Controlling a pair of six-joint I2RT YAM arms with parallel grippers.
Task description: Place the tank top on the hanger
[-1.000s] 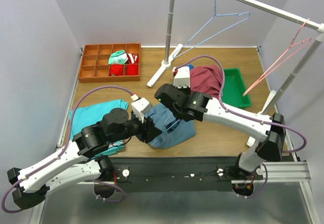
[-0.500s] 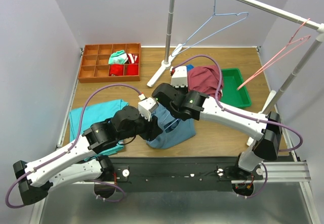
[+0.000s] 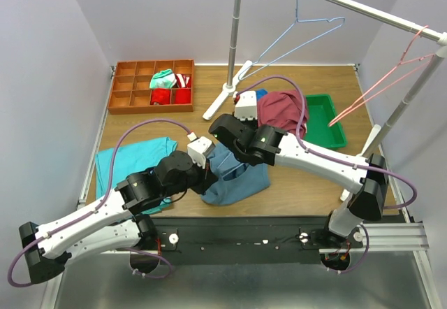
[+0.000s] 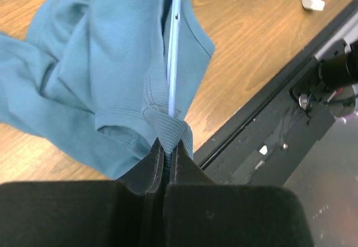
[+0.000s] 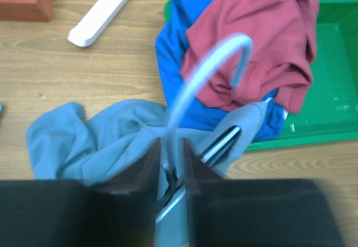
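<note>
The slate-blue tank top [image 3: 241, 182] lies bunched on the wood table between both arms. A light-blue wire hanger [image 5: 208, 61] is threaded into it; its hook sticks up and one wire runs inside the fabric [image 4: 173, 46]. My left gripper [image 4: 166, 142] is shut on a ribbed hem of the tank top at its near-left side, and shows from above [image 3: 209, 176]. My right gripper [image 5: 172, 143] stands over the garment with its jaws slightly apart. The hanger's neck passes between them, blurred.
A maroon shirt [image 3: 283, 110] over a royal-blue garment [image 5: 174, 46] spills from a green tray [image 3: 327, 124]. A teal cloth [image 3: 133, 159] lies left. An orange compartment box [image 3: 143, 85] stands at the back. The rack's rail carries a blue hanger [image 3: 300, 35] and a pink one [image 3: 384, 78].
My left gripper has closed on the tank top's ribbed hem after moving down. The right gripper's jaws have parted around the hanger's neck.
</note>
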